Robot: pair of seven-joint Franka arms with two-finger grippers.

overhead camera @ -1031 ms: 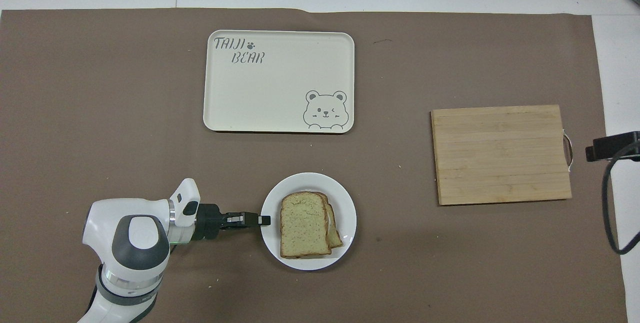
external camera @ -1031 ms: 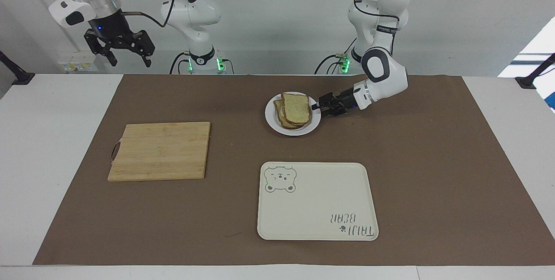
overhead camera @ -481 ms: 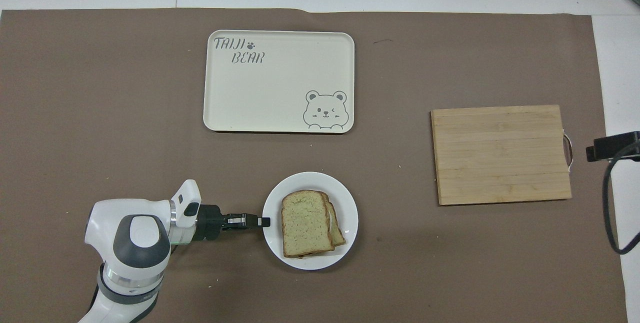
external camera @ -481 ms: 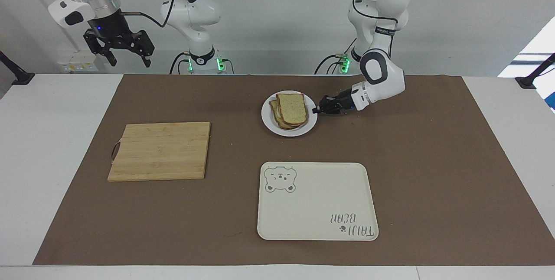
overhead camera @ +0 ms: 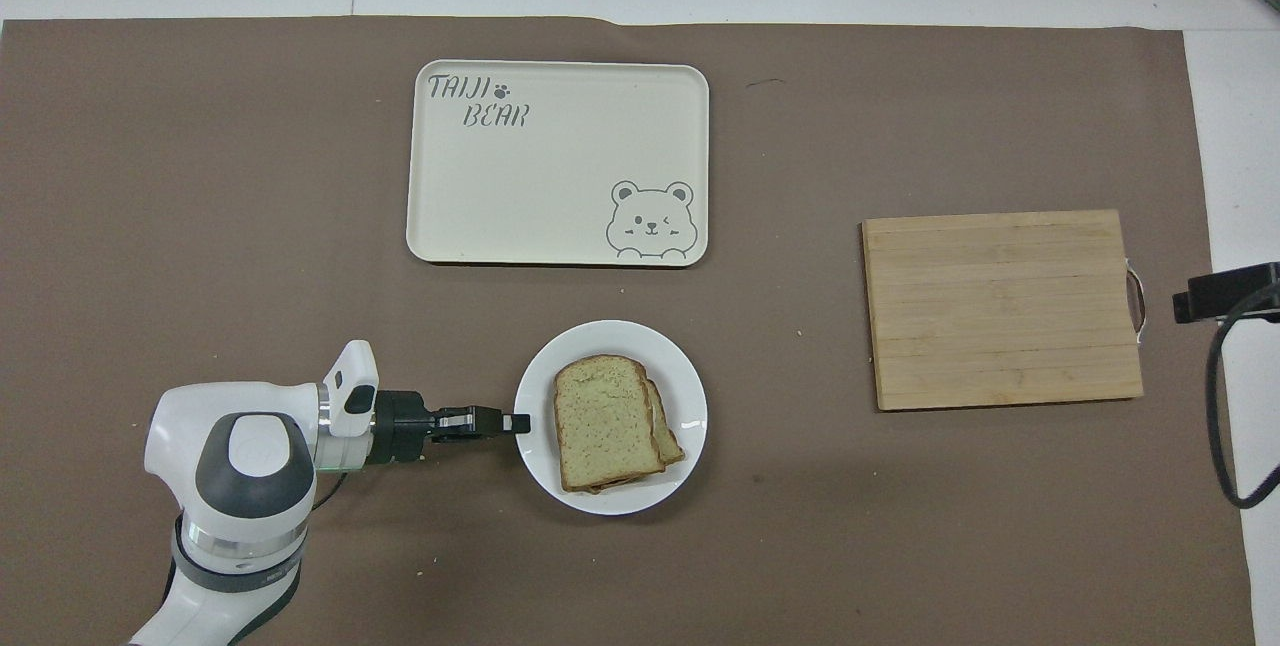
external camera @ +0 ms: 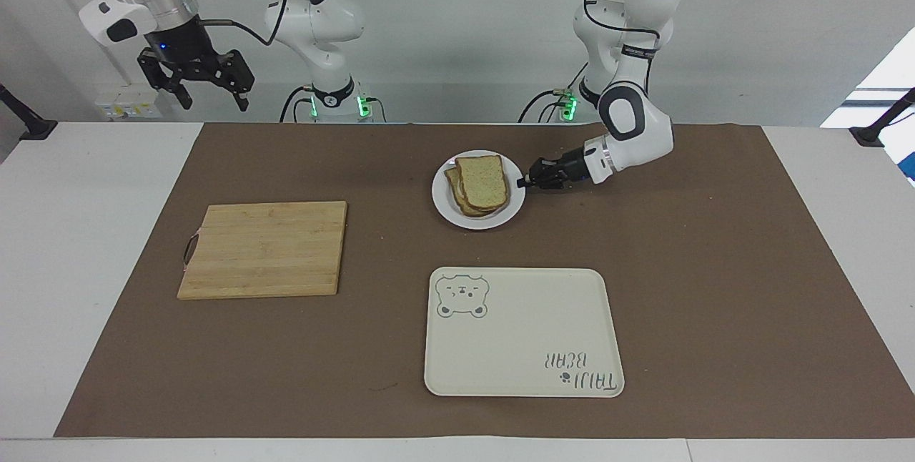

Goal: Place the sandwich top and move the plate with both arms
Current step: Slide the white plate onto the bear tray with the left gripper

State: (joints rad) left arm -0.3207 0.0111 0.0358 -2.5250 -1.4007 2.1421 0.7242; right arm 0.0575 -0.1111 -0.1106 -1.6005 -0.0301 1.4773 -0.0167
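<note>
The left gripper pinches the rim of the plate, fingers pressed together; the sandwich top lies just beside them. The right gripper waits raised, fingers spread.

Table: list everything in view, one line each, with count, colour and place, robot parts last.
mat: one, brown, covers most of the table.
plate: one, white, round, held over the mat near the robots.
bread: stacked slices, pale with brown crust, on the plate; count under the top slice unclear.
tray: one, cream, rectangular, bear drawing, farther from the robots than the plate.
board: one, light wood, toward the right arm's end of the table.
left claw: one, black, low at the plate's rim, shut on it.
right claw: one, black, open, raised off the mat at the right arm's end, waiting.
</note>
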